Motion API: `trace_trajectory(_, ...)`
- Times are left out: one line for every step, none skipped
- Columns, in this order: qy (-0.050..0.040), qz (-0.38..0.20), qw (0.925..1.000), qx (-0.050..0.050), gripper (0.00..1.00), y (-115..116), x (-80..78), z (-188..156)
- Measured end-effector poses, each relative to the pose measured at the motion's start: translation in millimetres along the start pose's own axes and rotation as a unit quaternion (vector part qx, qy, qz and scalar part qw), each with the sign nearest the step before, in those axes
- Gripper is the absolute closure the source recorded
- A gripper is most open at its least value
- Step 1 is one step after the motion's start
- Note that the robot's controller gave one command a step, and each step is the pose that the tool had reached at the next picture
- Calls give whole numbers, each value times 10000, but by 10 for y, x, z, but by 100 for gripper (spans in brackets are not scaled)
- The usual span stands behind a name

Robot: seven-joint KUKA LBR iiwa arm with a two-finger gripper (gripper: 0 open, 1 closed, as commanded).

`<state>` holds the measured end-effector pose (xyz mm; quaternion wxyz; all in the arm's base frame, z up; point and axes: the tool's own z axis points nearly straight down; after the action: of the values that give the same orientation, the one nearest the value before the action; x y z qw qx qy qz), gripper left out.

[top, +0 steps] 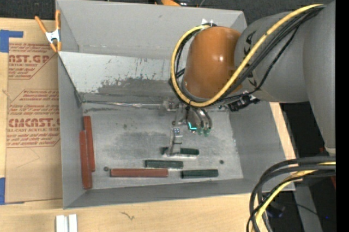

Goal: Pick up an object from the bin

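Around the gripper [175,144]: grey metal bin [109,23], floor scuffed.
Far left of it: pair of red bars [86,152], lying along the wall.
Below and left: long red bar [139,173], flat.
Directly below: dark green bar [163,164].
Below and right: second green bar [199,173].
Just beside the tip, right: short green bar [189,152]; contact unclear.
Handling, judged: light, stiff, smooth; best pinched across the narrow width, mid-length.
Grip state: cannot tell; nothing seen held.
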<state>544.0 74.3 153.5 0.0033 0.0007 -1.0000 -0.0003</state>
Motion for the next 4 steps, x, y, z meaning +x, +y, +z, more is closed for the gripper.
trace_trajectory(6,586,9983,-1,0,-298,227,875)
trace_trajectory(-53,729,9973,10,0,-1015,-147,829)
trace_trajectory(-33,332,9994,1,0,-907,177,837)
trace_trajectory(-35,334,9994,0,100,-909,171,834)
